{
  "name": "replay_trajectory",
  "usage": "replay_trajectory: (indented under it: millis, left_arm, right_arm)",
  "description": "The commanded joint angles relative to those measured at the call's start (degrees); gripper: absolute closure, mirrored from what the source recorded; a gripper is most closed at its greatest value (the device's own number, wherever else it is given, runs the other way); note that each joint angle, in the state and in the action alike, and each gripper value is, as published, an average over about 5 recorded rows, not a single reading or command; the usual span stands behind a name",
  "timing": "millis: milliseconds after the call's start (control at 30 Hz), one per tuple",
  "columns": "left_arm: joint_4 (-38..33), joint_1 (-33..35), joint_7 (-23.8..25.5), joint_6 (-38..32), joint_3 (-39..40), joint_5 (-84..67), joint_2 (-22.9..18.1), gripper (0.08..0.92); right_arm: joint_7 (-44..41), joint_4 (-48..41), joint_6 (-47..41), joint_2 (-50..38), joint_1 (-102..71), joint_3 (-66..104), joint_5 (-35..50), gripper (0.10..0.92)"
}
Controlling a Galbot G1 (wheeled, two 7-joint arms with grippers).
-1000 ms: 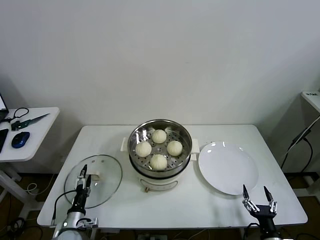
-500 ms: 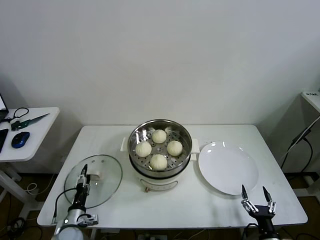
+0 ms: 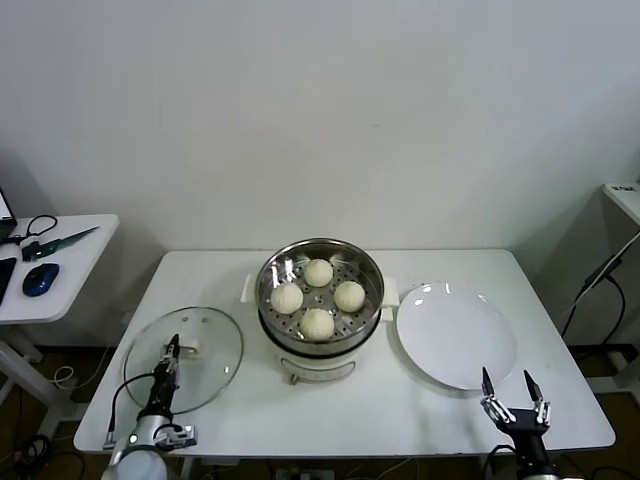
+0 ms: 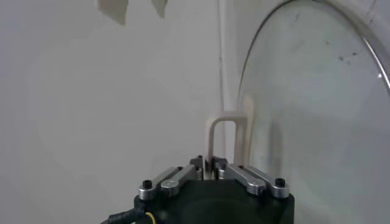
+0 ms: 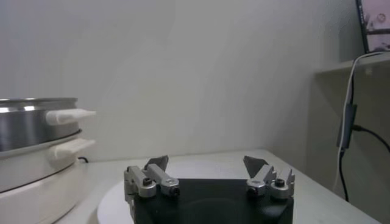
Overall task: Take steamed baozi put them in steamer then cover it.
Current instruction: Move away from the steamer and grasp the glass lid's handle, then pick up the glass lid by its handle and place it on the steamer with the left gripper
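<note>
Closing over the past second, the left gripper (image 4: 211,165) now pinches the cream-white rectangular handle (image 4: 226,135) of the round clear glass cover (image 3: 184,358), and the lid has shifted slightly on the white table (image 3: 400,410), left of the steamer (image 3: 320,296). That round steel basket on its cream-white pot base already holds the four small cream-white steamed baozi (image 3: 318,297); none remain on the flat white plate (image 3: 457,334) to the steamer's right. The right gripper (image 3: 514,395) waits near the table's front edge, just in front of the plate, its claw spread wide and empty.

Only the covering appears left to do. The grip looks narrow, with the fingertips on a thin handle bar, so the heavy glass could swing or slip as it rises. Carried too low toward the steamer, the metal rim could knock the basket's near wall or a side handle; set down off-centre, the lid would sit tilted.
</note>
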Motion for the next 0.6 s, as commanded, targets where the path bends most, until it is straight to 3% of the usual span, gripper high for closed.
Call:
replay_trajectory:
  millis: [33,267,600]
  left_arm:
    - [0.5,-0.4,-0.1,-0.1,-0.1,0.0,0.1,0.826]
    - [-5.1,0.7,2.2,0.6,0.4,-5.5,0.5,0.867]
    - [-26.1,2.0,14.2,12.8,0.5,-19.5,6.3,0.867]
  right_arm:
    - [-0.1,0.4,-0.1,0.0,0.0,0.1,-0.1,0.203]
    - [0.0,1.1,-0.5,-0.2,-0.2,0.3,-0.1,0.203]
    - [0.7,1.5,-0.2,-0.5,-0.4,0.2,-0.5,0.203]
